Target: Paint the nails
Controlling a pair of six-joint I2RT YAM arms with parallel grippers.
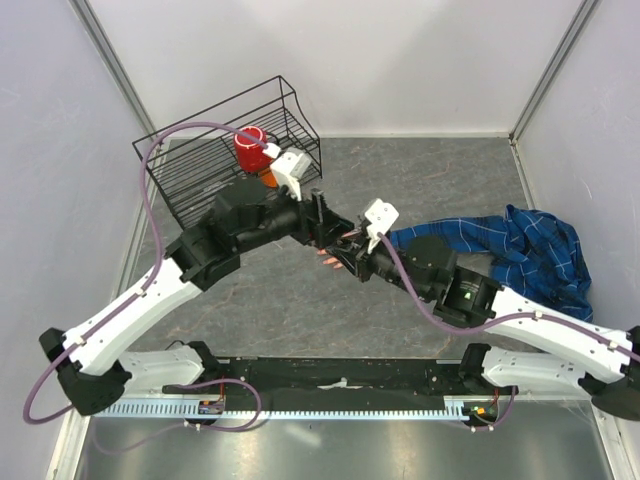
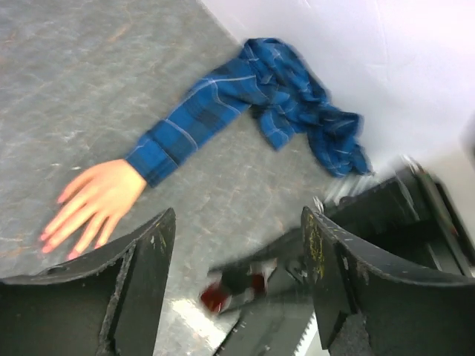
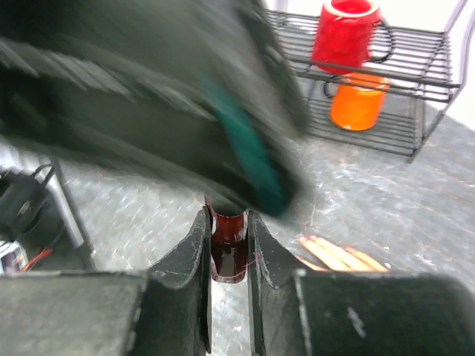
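The peach fake hand [image 2: 96,199] lies palm down on the grey table, its blue plaid cuff [image 2: 159,152] behind it. The nails [image 2: 46,243] at its fingertips look pinkish red. My left gripper [image 2: 237,215] is open and hovers just above the small dark red polish bottle [image 2: 230,289], which shows blurred between its fingers. My right gripper [image 3: 228,219] is shut on that polish bottle [image 3: 228,248], held upright high above the fake hand. In the top view both grippers meet over the fake hand [image 1: 330,258], left gripper [image 1: 328,225] above right gripper [image 1: 350,255].
A black wire basket [image 1: 190,180] stands at the back left with a red mug [image 1: 250,148] and an orange cup [image 3: 360,104] in it. The plaid shirt [image 1: 545,255] lies bunched at the right, near the wall.
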